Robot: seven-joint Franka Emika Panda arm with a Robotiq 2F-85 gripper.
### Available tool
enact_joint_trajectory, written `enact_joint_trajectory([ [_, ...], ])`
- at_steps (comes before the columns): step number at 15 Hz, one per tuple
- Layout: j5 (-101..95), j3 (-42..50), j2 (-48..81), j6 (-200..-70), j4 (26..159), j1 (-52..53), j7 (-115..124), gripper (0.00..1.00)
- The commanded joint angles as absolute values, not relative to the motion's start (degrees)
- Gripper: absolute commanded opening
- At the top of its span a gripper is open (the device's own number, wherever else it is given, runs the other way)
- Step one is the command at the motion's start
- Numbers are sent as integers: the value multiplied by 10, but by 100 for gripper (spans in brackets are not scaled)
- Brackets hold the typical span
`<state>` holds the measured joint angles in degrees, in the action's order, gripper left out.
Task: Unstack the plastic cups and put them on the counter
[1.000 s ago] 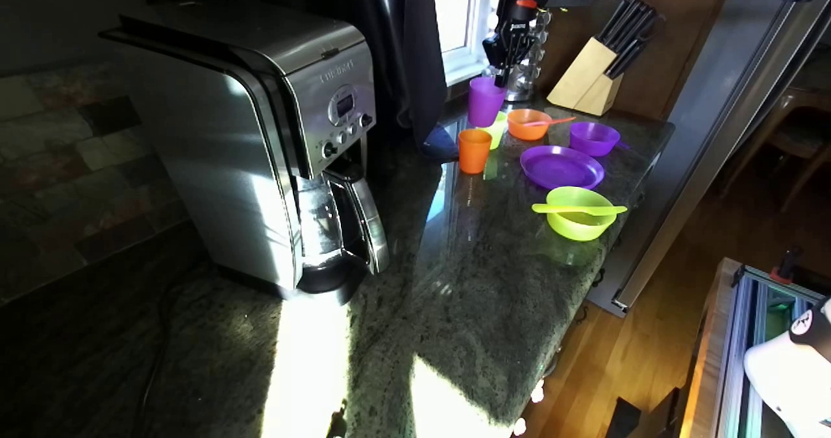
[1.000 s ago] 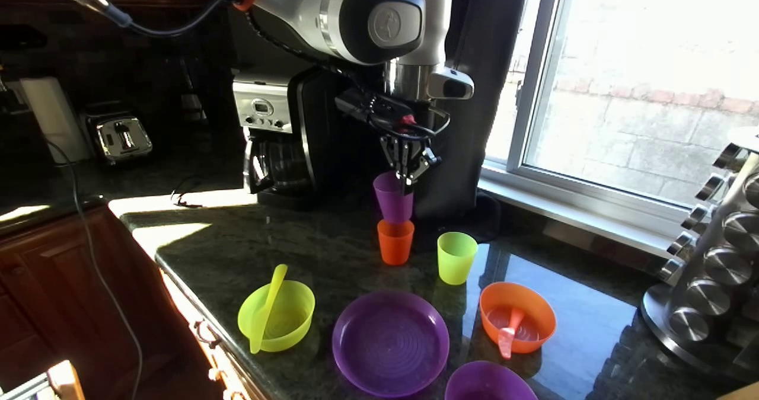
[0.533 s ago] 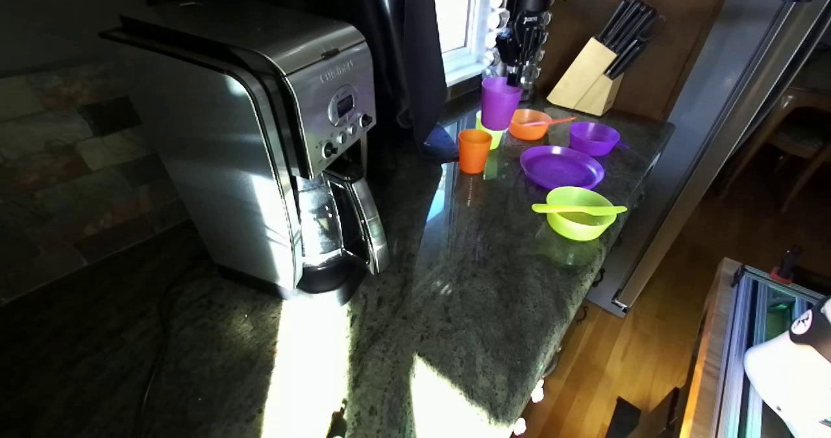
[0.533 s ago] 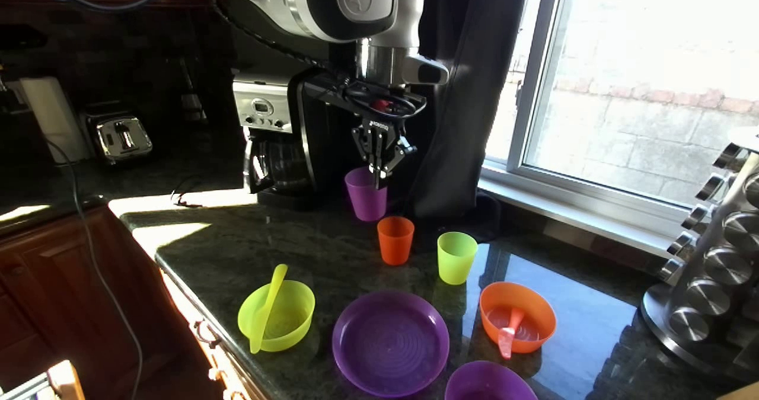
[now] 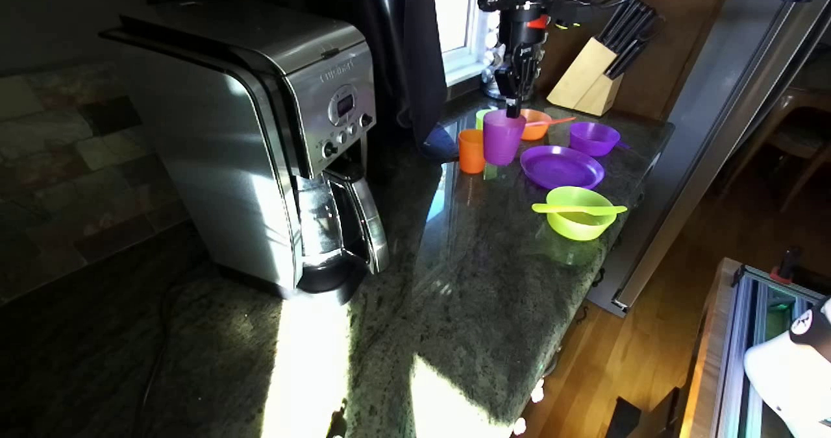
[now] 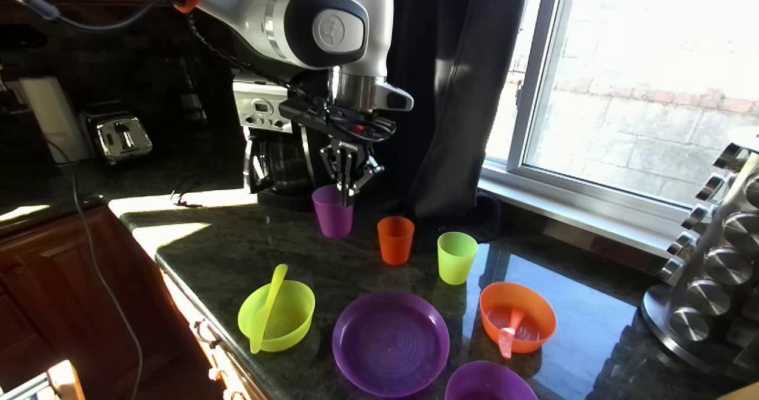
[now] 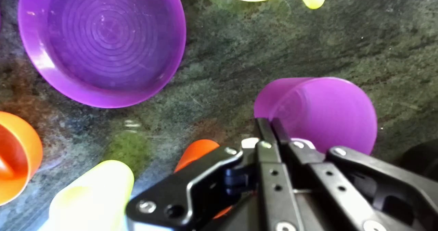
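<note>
Our gripper clamps the purple cup by its rim, at ten o'clock from the orange cup in an exterior view; releasing above the counter could topple it.

We've got three cups: a purple cup, an orange cup and a lime cup. Bowls, also three: lime bowl, orange bowl, purple bowl. One plate. Utensils we can make out: two, the lime utensil and the orange utensil, and we can't tell if there's a purple third. Then some singles: one gripper, one coffee maker, one toaster, one knife block, one spice rack.
</note>
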<state>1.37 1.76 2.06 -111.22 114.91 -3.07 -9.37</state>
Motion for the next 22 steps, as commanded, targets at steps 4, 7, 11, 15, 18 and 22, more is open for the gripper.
enact_joint_trajectory([
  [4,24,18,67,-1149,1147,-28,-108,1],
  [7,29,17,93,-1162,1138,-30,-108,1],
  [11,31,16,117,-1183,1130,-32,-105,1],
  [15,36,15,132,-1199,1126,-35,-105,1],
  [18,39,14,139,-1203,1123,-36,-105,1],
  [22,40,15,142,-1205,1122,-37,-103,28],
])
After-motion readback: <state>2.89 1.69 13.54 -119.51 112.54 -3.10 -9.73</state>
